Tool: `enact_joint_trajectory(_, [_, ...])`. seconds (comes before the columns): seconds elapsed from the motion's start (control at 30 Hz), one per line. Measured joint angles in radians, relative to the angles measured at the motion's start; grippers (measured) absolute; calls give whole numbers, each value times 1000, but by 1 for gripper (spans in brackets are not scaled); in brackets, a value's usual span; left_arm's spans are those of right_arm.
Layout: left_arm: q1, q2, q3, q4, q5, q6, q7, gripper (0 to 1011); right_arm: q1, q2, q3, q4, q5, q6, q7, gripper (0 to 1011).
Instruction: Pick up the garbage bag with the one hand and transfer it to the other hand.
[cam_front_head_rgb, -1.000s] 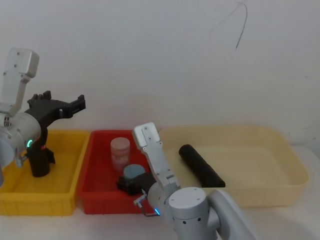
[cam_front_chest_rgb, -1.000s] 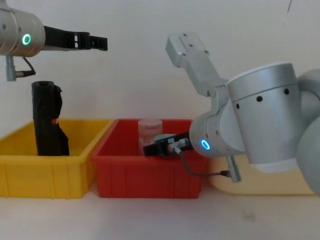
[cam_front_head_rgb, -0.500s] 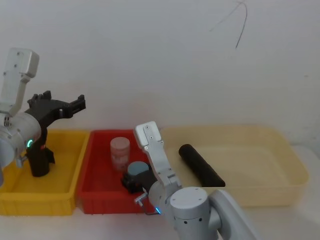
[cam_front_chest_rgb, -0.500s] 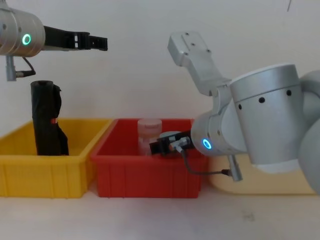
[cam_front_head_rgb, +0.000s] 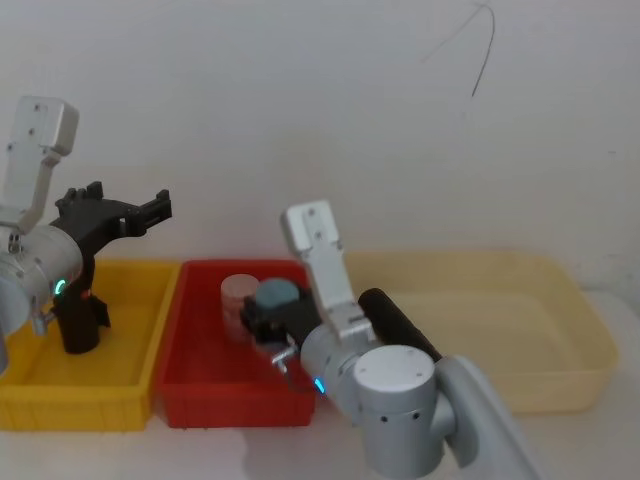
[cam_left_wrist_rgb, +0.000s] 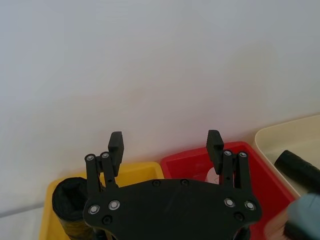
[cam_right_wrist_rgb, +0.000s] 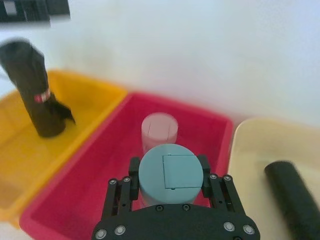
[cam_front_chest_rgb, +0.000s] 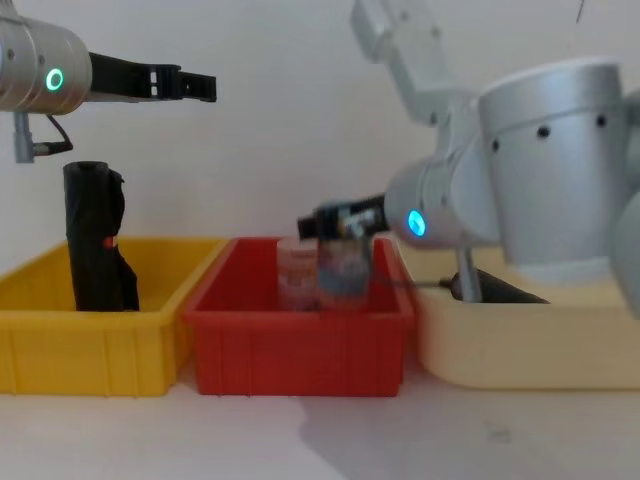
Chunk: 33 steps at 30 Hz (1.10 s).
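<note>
nearest the robot, the right claw (cam_front_head_rgb: 262, 318), on the blue-ringed arm, hangs over the red bin (cam_front_head_rgb: 190, 395) with its fingers closed on a teal-lidded jar (cam_right_wrist_rgb: 170, 171), lifted above a pink-lidded jar (cam_right_wrist_rgb: 159, 130) standing in that bin. farther off, at about ten o'clock, the left claw (cam_front_head_rgb: 158, 208) on the green-ringed arm hovers wide open and empty, pointing toward three o'clock. the garbage bag (cam_front_chest_rgb: 94, 236) stands upright in the yellow bin (cam_front_chest_rgb: 40, 350), long axis vertical, below and to the left of that claw's open fingers, so the left claw is much the nearer and would need to come down and back to the left. another black roll (cam_right_wrist_rgb: 290, 193) lies flat in the cream bin (cam_front_head_rgb: 560, 375).
</note>
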Motion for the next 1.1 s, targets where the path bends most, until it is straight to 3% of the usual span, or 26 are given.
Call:
enact_joint_trajectory(0.23, [0,0,0,0,0,0,0,1001,-5,-3,34,-79,11,-9,-9,666])
enact_joint_trajectory(0.5, [0,0,0,0,0,0,0,1001,-26,0,105,-193,21,-19,-28,666])
enact_joint_trajectory(0.7, [0,0,0,0,0,0,0,1001,-68,25,163,-257,30,-32,-29,666])
enact_joint_trajectory(1.1, [0,0,0,0,0,0,0,1001,-147,78,225,-287,33,-120,-11,955])
